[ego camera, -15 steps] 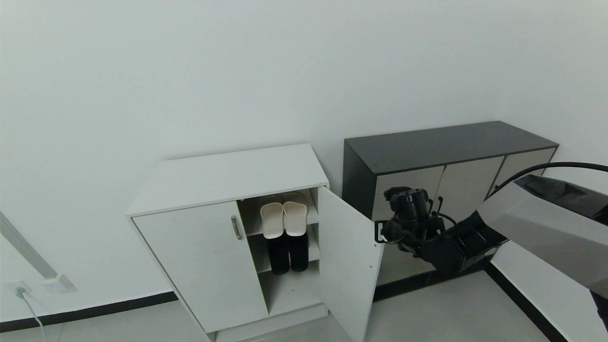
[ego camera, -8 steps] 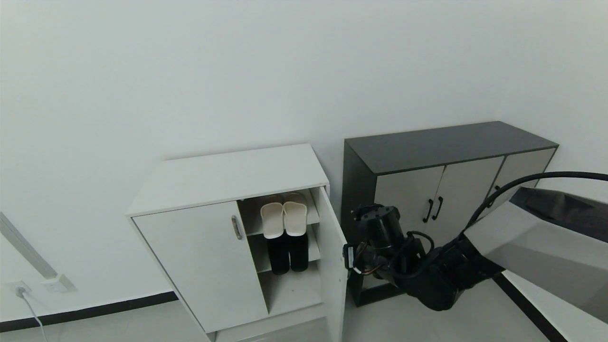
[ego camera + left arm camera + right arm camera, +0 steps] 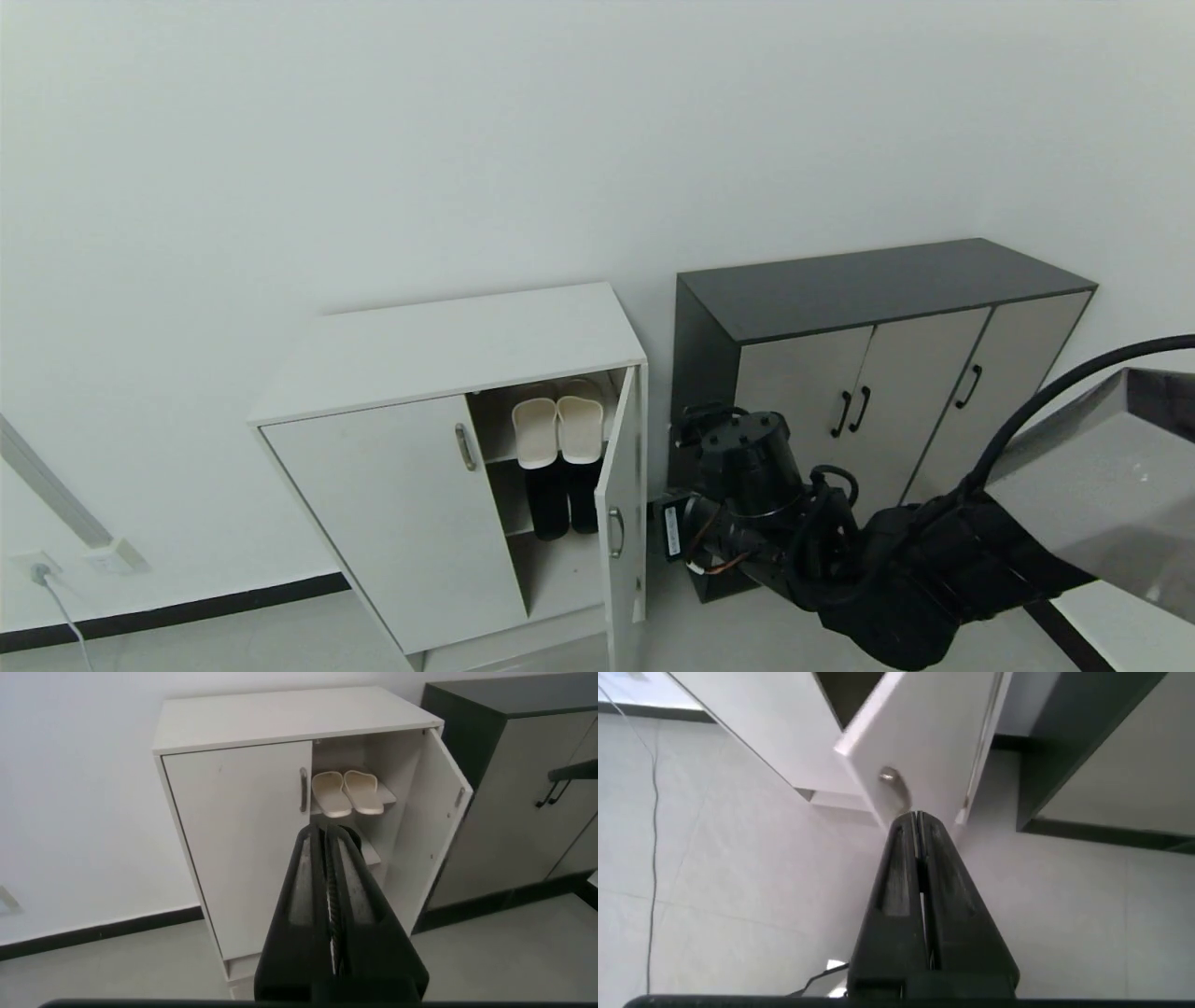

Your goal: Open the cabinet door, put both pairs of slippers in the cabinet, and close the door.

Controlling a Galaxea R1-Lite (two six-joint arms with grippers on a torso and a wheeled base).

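Change: right-hand door (image 3: 621, 523) had swung from wide open to roughly half shut; the right arm followed it leftward.
Cabinet (image 3: 448, 345): left door (image 3: 392, 523) shut.
Upper shelf: white slippers (image 3: 537, 434), side by side.
Shelf below: black slippers (image 3: 551, 504).
Right gripper (image 3: 918, 817): fingers pressed together, holding nothing, tips just beside the door handle (image 3: 891, 777); contact unclear.
Left gripper (image 3: 327, 833): fingers together, empty, well back, facing the cabinet front.
Beside: dark cabinet (image 3: 868, 289), doors shut.

Cabinet (image 3: 448, 350) matt white laminate, probably; handle (image 3: 463, 447) brushed metal; cream slippers (image 3: 535, 434) smooth.
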